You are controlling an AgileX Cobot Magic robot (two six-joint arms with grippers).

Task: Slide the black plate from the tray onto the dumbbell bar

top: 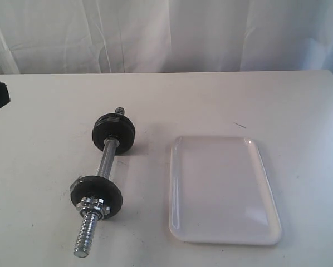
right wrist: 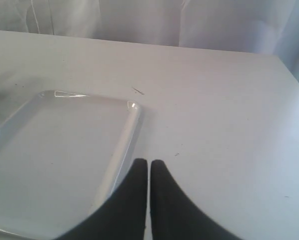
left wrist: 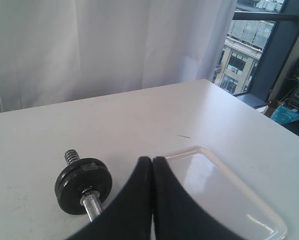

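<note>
Left tool [left wrist: 152, 160]: both black fingers are pressed flat together with nothing between them. It hangs above the surface [top: 267, 100], off to the left of the dumbbell bar [top: 106, 161] in the exterior view.

Right tool [right wrist: 149, 162]: same deal, fingers closed on each other with just a hairline seam and nothing pinched. It's well off the surface, out of sight in the exterior view.

The tray is glossy white and lies flat on the surface. It's just beside the bar but not touching it, and its long side runs roughly the same way the bar does.

The bar lies flat to the left of the tray in the exterior view. The far disc [top: 113, 132] sits near the back end, with a short threaded stub poking out behind it. The near disc [top: 97, 196] sits toward the front with silver nuts [top: 94, 206] snug against its front face, and a long run of bare thread [top: 86, 236] sticks out past them.

As for the black plate, the only black discs I can see are those two on the bar. I honestly can't tell if either one is it.

There's a tiny dark mark [top: 240, 125] on the surface behind the tray, and a white curtain [top: 166, 33] across the back.
</note>
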